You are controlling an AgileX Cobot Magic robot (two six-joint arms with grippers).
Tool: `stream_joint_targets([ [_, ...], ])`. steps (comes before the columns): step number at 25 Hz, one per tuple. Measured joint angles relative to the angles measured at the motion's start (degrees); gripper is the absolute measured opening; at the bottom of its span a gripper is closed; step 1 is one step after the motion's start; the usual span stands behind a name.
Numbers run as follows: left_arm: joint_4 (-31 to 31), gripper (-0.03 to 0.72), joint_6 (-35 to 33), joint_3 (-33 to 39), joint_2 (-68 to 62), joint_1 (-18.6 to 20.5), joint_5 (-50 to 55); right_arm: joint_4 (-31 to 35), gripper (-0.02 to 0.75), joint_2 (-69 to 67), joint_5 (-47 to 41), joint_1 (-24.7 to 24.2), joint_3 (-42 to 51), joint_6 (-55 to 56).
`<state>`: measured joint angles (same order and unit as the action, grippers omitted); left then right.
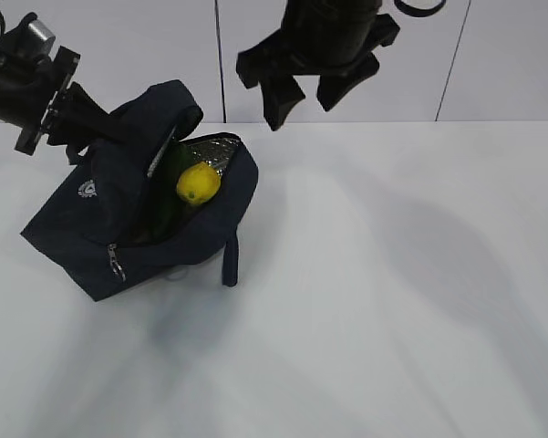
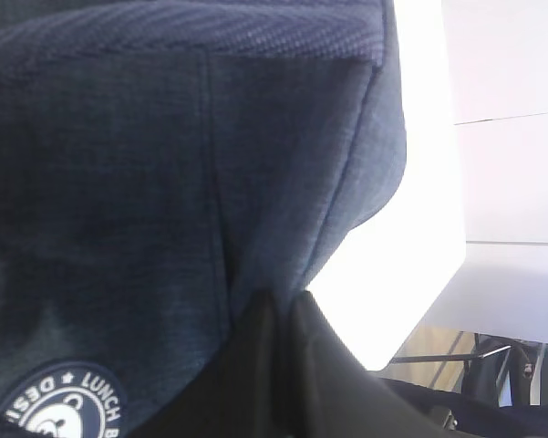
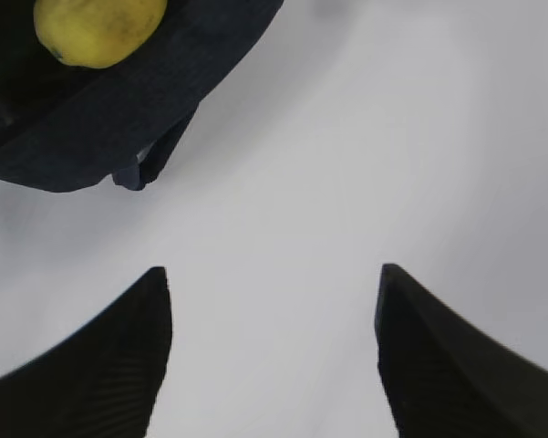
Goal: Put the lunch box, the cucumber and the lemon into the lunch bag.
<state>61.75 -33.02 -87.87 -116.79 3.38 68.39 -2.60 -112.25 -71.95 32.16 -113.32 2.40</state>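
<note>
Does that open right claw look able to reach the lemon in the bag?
Probably yes: the lemon sits exposed in the lunch bag's open mouth, and the right gripper hangs open above with nothing between.

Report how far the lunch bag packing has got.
Done: the lemon and the cucumber lie in the open lunch bag.
In hand: the left gripper is shut on the bag's fabric; the right gripper hangs open and empty.
Left: the lunch box is not visible, so I cannot confirm it.
</note>
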Motion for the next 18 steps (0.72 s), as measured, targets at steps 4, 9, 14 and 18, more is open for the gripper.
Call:
stream_joint_targets([
  [4,0.34,-0.009,0.00,0.00,0.00,0.00,0.09,-0.65,0.518,4.69,3.15,0.00,9.38,0.00],
  [9,0.61,-0.009,0.00,0.00,0.00,0.00,0.09,-3.32,0.476,13.23,17.78,0.00,24.02,0.57],
  [14,0.61,-0.009,0.00,0.00,0.00,0.00,0.22,-4.16,0.459,19.56,29.17,0.00,39.16,6.63],
  [18,0.61,-0.009,0.00,0.00,0.00,0.00,0.22,-4.29,0.456,21.37,38.12,0.00,48.78,11.58],
])
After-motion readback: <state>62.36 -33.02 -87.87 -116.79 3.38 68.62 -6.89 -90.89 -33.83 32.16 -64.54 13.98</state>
